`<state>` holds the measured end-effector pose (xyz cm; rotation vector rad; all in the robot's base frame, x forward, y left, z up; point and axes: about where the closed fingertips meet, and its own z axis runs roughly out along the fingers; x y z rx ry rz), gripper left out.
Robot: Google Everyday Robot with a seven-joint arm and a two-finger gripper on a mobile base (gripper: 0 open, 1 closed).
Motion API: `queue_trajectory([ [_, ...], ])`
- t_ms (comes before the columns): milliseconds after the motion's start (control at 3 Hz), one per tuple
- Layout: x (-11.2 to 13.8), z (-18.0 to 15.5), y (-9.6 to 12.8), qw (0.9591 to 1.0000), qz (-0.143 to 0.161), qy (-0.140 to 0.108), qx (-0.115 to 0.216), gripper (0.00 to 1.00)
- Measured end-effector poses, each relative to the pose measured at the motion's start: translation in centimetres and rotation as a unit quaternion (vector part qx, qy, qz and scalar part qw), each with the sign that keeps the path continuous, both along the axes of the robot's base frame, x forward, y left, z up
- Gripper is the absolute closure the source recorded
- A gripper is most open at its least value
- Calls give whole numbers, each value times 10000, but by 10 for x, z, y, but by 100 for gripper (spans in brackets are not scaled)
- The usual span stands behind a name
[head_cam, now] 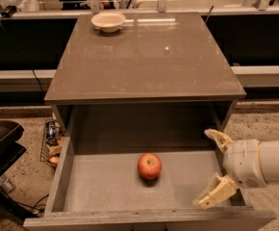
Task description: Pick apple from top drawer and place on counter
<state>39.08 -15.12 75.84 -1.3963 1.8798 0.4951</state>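
Red with yellow-orange patches, the apple point(149, 166) sits on the matte grey bottom of the drawer point(101, 184). It is about midway between the side walls and somewhat nearer the front panel than the back. Its stem dimple faces up, a soft shadow lies under it, and nothing touches it.

To its right is the gripper point(216, 166), over the right end of the drawer and apart from the apple. It is released and holds nothing. Its two pale fingers point(219, 138) are spread wide, one toward the back of the drawer and the other close to the front panel, with both tips pointing left toward the apple. How high it hangs above the drawer bottom cannot be told. Behind it a rounded white arm point(262, 162) runs off the right edge of the view.

The drawer is pulled fully out. Above and behind it lies the counter point(144, 57), glossy grey-brown, with a bright glint near its middle. A white bowl point(108, 21) stands at the counter's far left corner, well apart from everything else.

Left of the cabinet, on speckled ground point(29, 167), a small wire basket point(52, 141) holds a few items. A dark piece of furniture point(0, 146) stands further left.
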Motion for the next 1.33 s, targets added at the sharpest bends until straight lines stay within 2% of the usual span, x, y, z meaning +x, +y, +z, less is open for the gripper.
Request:
queue_trajectory([
  [333, 2, 2, 4, 9993, 141, -350, -21, 0],
  [667, 2, 1, 4, 9993, 148, -346, -25, 0],
  [1000, 17, -18, 31, 9985, 371, -352, 182, 0],
  [1333, 42, -58, 64, 9960, 669, -278, 530, 0],
])
